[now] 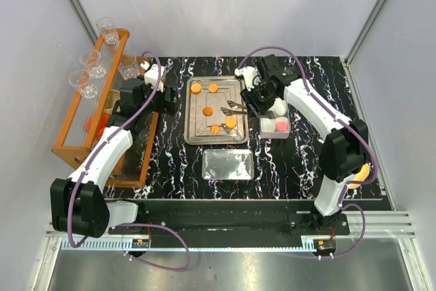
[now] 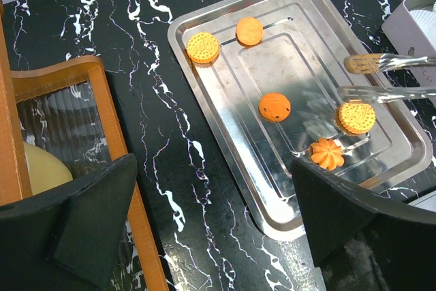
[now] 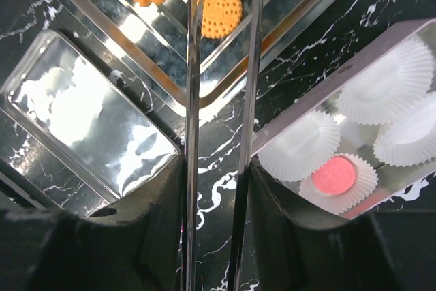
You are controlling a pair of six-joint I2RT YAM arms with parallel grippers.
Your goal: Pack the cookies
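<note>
Several orange cookies lie on the steel tray (image 1: 191,124): two round ones at its far end (image 1: 196,88), one in the middle (image 1: 208,111), one round (image 1: 231,122) and one flower-shaped (image 1: 216,128) at its near end. They also show in the left wrist view (image 2: 274,107). A pink cookie (image 3: 334,174) sits in a paper cup in the pale pink box (image 1: 264,127). My right gripper (image 3: 216,195) holds metal tongs (image 3: 193,100). The tongs are spread, with their tips over the near round cookie (image 3: 221,8). My left gripper (image 2: 218,223) is open and empty over the table left of the tray.
An orange wooden rack (image 1: 82,134) with clear plastic cups (image 1: 107,30) stands at the left, close beside my left gripper. A yellow lump (image 2: 41,168) lies in it. A small metal tray (image 1: 228,165) lies in front of the tray. White paper cups (image 3: 388,80) fill the box.
</note>
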